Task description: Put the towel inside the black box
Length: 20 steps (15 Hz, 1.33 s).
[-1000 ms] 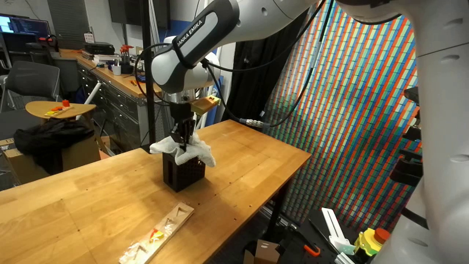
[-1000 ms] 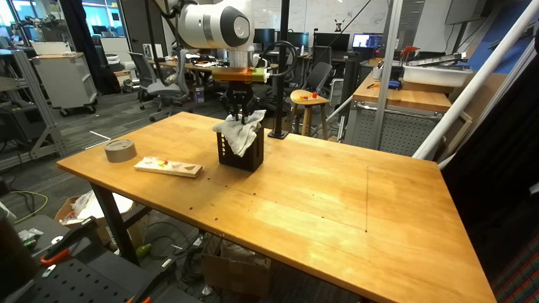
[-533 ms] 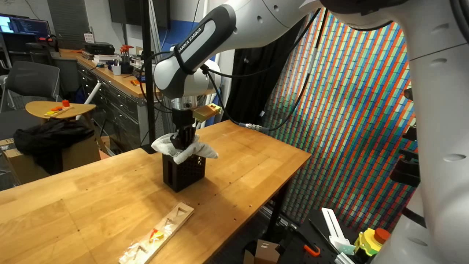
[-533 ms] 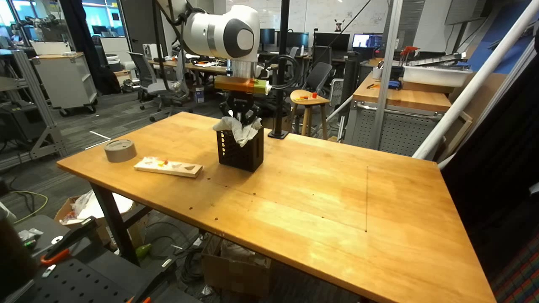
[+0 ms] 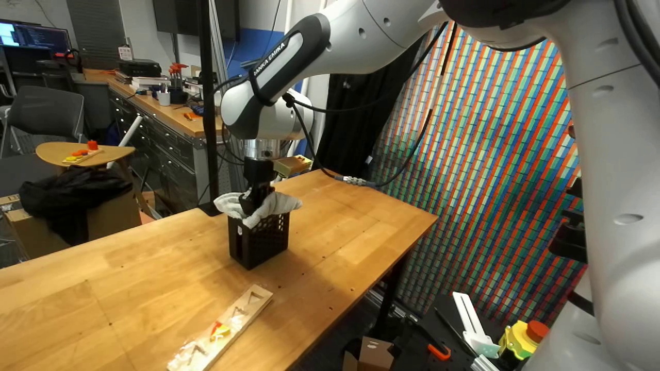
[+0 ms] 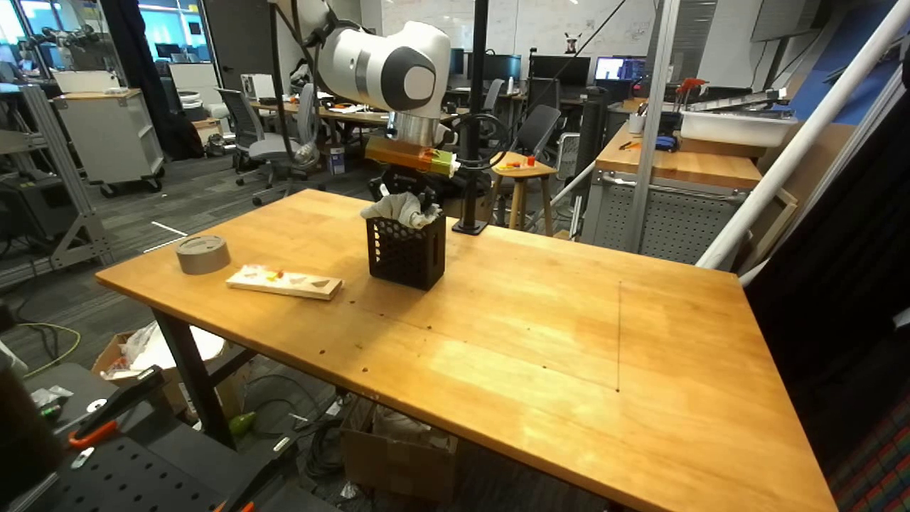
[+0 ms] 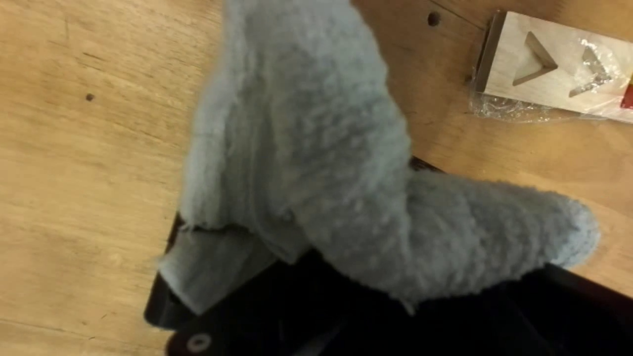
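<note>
- Gripper point(image 5: 249, 207): directed downward, slightly tilted, at the mouth of the black box point(image 6: 409, 256), presumably so placed to work the towel point(image 7: 341, 163) through the opening. Its fingertips are buried from sight; how far apart they stand, and whether they grip any cloth, cannot be told.
- The towel: bunched across the top of the black box, its middle dipping into the mouth, its ends overhanging the rim. A pale patch behind the side slot suggests that some cloth lies inside. Appearance: pale grey, thick, with a pebbly nap and rounded folds, partly in shadow.
- The black box: upright, with perforated walls; standing on the table point(image 6: 540, 327), it can probably bear a downward push.
- Wooden board point(image 5: 234, 319) with angular cut-outs: apart from the black box, likely incidental.
- Tape roll point(image 6: 202, 256): beyond the board, seemingly unrelated.
</note>
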Each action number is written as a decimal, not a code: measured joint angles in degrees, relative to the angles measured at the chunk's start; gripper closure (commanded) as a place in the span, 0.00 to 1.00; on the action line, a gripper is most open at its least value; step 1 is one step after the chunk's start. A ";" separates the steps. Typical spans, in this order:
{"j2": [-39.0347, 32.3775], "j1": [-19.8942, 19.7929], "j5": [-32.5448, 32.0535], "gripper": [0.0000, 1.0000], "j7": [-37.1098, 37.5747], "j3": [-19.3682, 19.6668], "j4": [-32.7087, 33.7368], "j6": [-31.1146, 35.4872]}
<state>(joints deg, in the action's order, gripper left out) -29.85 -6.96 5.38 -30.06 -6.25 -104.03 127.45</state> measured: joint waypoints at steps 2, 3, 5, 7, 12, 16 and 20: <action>0.05 -0.14 0.27 0.54 -0.07 -0.02 -0.01 0.00; 0.09 -0.14 0.27 0.45 -0.03 -0.02 -0.01 -0.01; 0.27 -0.09 0.08 0.31 0.09 0.03 -0.01 -0.02; 0.71 0.04 -0.75 0.27 0.33 0.16 0.00 -0.08; 3.12 1.25 -5.58 0.51 1.85 0.77 0.33 -2.12; 5.27 2.61 -9.17 0.39 3.16 1.18 1.16 -5.59; 7.30 3.49 -12.34 0.39 3.86 1.83 1.38 -8.61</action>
<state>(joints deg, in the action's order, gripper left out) -22.55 -3.47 -6.96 -26.20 -4.42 -102.65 118.84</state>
